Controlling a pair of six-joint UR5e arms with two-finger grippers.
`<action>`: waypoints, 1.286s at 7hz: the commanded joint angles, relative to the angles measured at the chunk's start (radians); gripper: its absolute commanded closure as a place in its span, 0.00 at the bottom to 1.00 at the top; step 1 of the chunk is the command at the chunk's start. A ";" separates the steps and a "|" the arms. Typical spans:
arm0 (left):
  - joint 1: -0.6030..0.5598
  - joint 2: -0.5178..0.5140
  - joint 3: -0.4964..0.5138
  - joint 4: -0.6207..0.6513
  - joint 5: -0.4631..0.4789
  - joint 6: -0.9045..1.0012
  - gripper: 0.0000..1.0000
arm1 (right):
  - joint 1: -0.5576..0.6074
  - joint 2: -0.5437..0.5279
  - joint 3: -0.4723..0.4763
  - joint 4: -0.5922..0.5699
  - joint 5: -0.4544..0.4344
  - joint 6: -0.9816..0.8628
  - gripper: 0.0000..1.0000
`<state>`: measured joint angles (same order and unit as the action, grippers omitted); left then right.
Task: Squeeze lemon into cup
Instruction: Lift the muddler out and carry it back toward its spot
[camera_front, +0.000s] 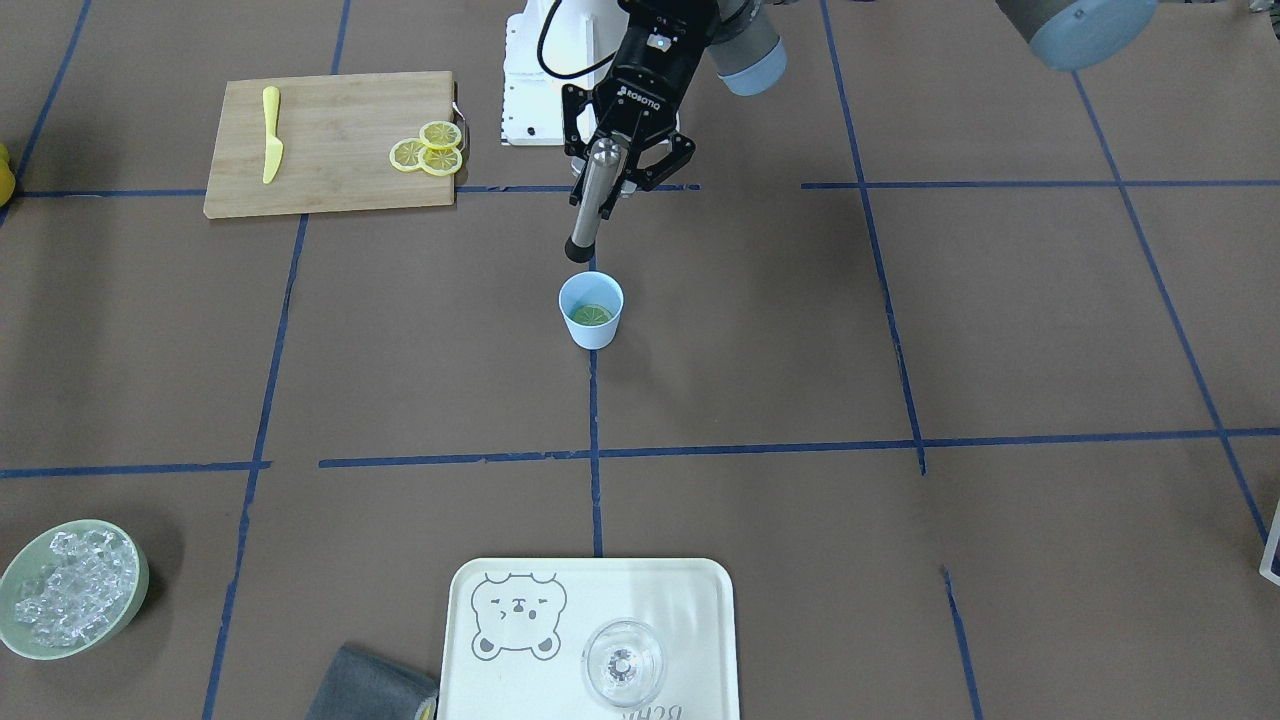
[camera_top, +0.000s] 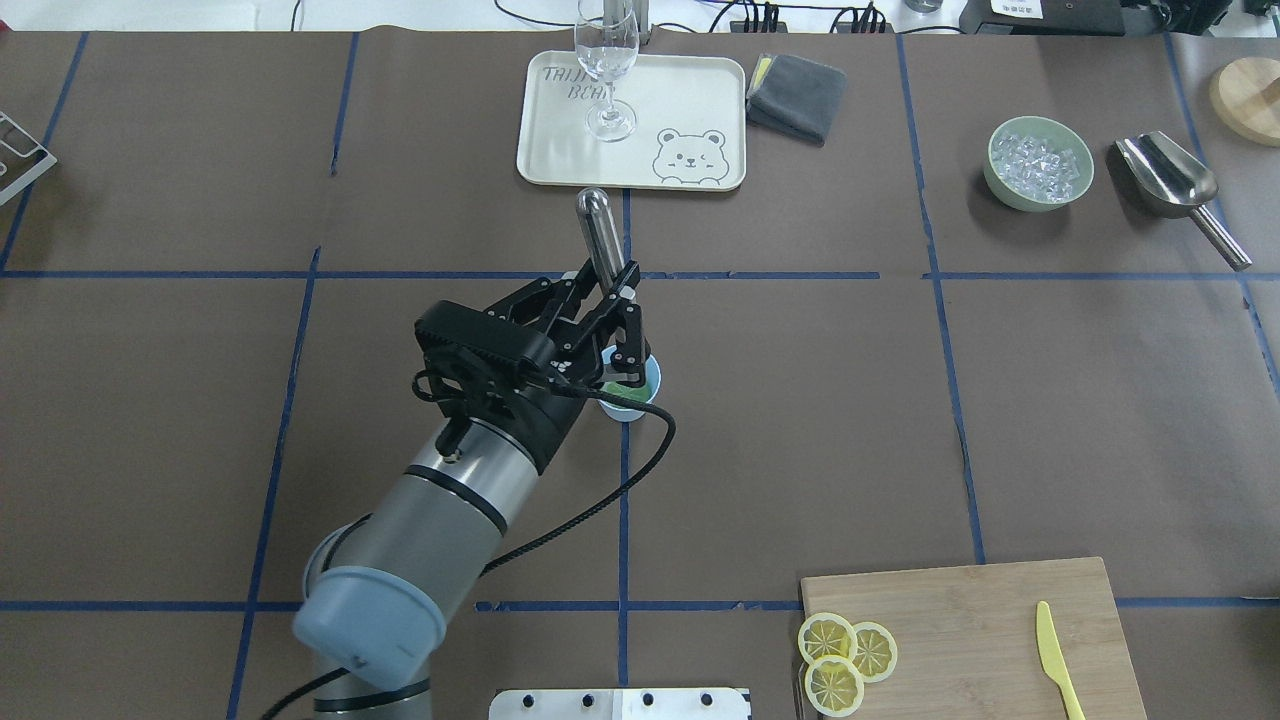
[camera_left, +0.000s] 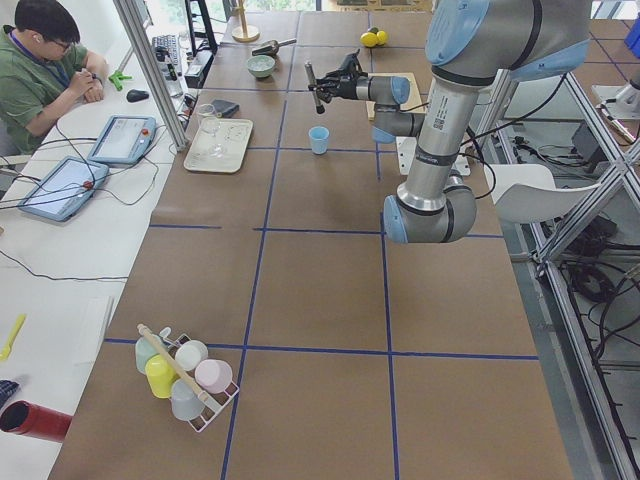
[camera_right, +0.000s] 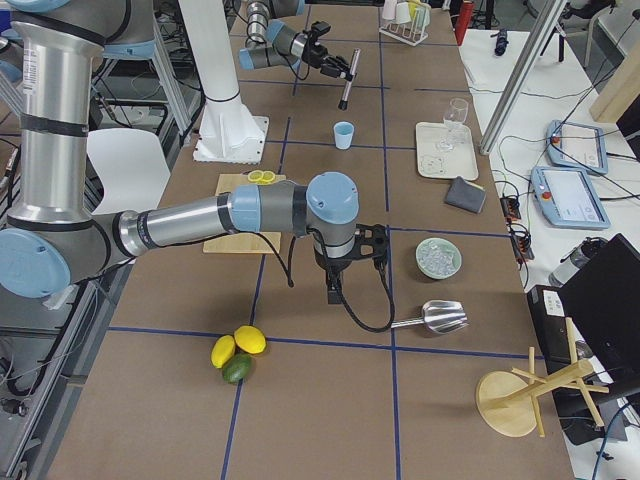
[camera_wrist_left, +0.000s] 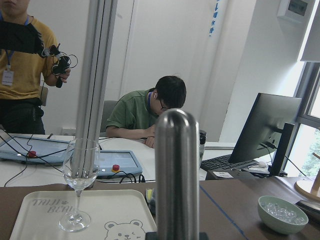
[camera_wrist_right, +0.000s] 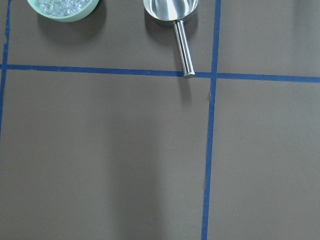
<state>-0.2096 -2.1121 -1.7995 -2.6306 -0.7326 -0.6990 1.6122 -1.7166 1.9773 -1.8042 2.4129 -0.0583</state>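
Now the left gripper (camera_front: 608, 172), closed tight on the steel muddler (camera_front: 588, 215), holds it tilted just above the cup (camera_front: 592, 338). The lemon (camera_front: 591, 315) lies inside the cup; the muddler should now be carried away from it, so the cup does not tip.

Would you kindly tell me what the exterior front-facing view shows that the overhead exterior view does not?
Only the front-facing view looks openly into the cup, where the lemon slice lies flat at the bottom; overhead, the arm covers most of the cup. Only the overhead view shows the metal scoop. Both share the left pincer shut on a tilted metal rod near the cup, the cutting board with three more slices and a yellow knife, the bowl of ice, and the tray with the glass.
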 joint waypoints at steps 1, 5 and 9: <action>-0.089 0.172 -0.099 0.004 -0.263 0.004 1.00 | 0.000 0.000 0.002 0.000 -0.002 0.000 0.00; -0.266 0.597 -0.240 0.015 -0.724 -0.029 1.00 | 0.005 -0.001 0.006 0.000 0.000 0.000 0.00; -0.587 0.733 -0.190 0.094 -1.425 -0.444 1.00 | 0.012 0.003 0.025 0.002 -0.003 0.000 0.00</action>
<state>-0.6789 -1.3997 -2.0147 -2.5835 -1.9476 -1.0544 1.6234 -1.7162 1.9977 -1.8036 2.4112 -0.0583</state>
